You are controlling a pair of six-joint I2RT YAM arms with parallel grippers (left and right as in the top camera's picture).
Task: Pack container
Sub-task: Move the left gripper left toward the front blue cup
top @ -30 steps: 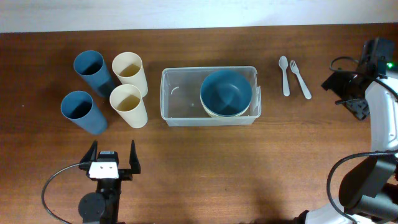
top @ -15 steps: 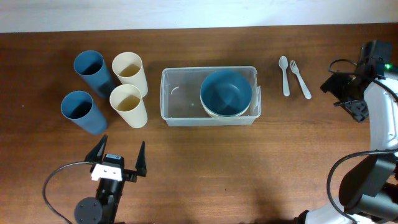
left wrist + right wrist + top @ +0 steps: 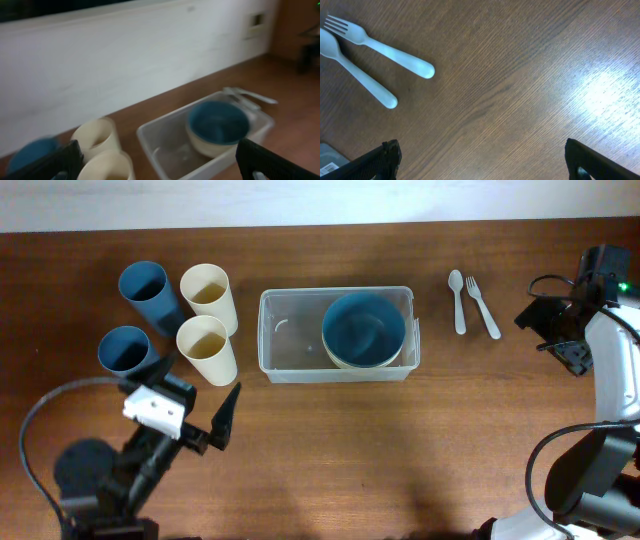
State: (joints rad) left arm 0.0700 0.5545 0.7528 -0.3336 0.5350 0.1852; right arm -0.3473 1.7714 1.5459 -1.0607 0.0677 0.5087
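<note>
1. Seemingly, the left gripper (image 3: 196, 395) is set to fetch a cup. Its fingers are spread wide with nothing between them, and it is held high above the table, well over the height of the cups.
2. To do this well, it should commit to one cup. The four stand close together, so a wide approach could tip a neighbour. Closing over a single rim from above looks safest.
3. The container (image 3: 285, 365) sits mid-table, to the right of the cups. Its left half is bare, which is probably the place for a cup.
4. The right gripper (image 3: 482, 150) is parted and holds nothing. It hovers over bare wood near the table's right edge.
5. Cups: four, two blue and two cream, counting the far blue cup (image 3: 143, 284) and the far cream cup (image 3: 205, 290).
6. Containers: one.
7. Bowls: two, a blue bowl (image 3: 363, 328) nested in a cream bowl (image 3: 350, 364), in the container's right half.
8. Cutlery: one spoon (image 3: 457, 300) and one fork (image 3: 482, 306), side by side.
</note>
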